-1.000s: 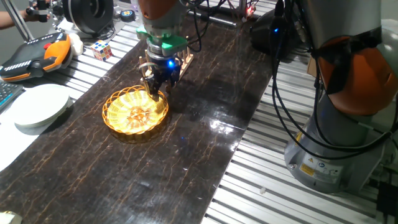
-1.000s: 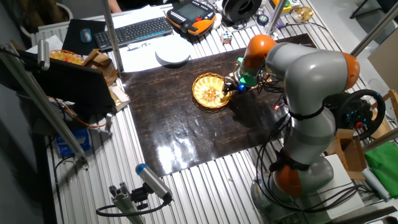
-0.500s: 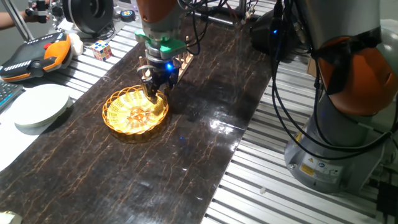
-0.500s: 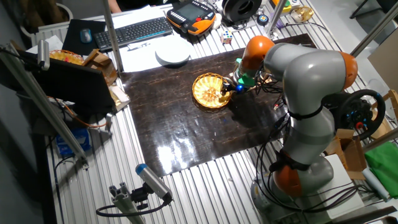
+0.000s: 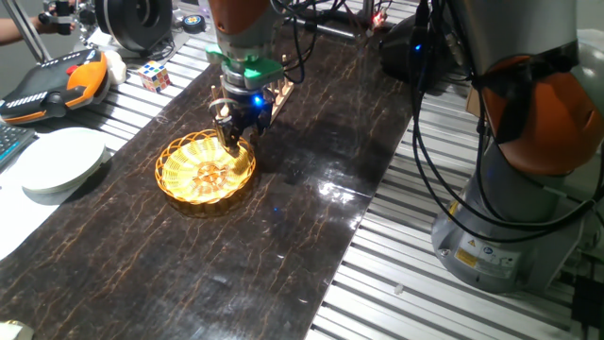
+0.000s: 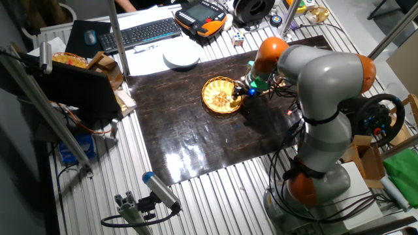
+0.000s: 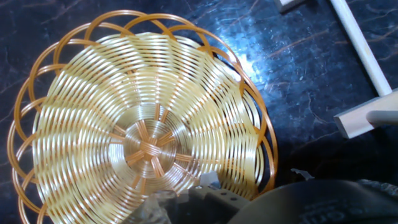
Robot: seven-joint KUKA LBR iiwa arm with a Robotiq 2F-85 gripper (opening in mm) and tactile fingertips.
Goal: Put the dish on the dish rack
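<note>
The dish (image 5: 203,170) is a round yellow-orange woven basket lying on the dark tabletop. It fills the hand view, dish (image 7: 146,146), and also shows in the other fixed view, dish (image 6: 221,96). My gripper (image 5: 230,142) points down at the rim on the rack side, one finger inside and one outside, still part open around that rim. The same pose shows as gripper (image 6: 238,93) and gripper (image 7: 230,196). The dish rack (image 5: 281,94), light wood, stands just behind the gripper, mostly hidden by the hand. Its pale bars, dish rack (image 7: 364,50), show at the right of the hand view.
A larger white plate (image 5: 58,161) lies at the left table edge, plate (image 6: 181,59). A puzzle cube (image 5: 155,75), an orange-black pendant (image 5: 52,85) and a keyboard (image 6: 140,32) lie beyond. Cables and the arm's base (image 5: 510,236) are at the right.
The gripper shifted slightly sideways at the dish's rim, and the rim by the fingers looks a little raised. The last half second shows almost no motion.
</note>
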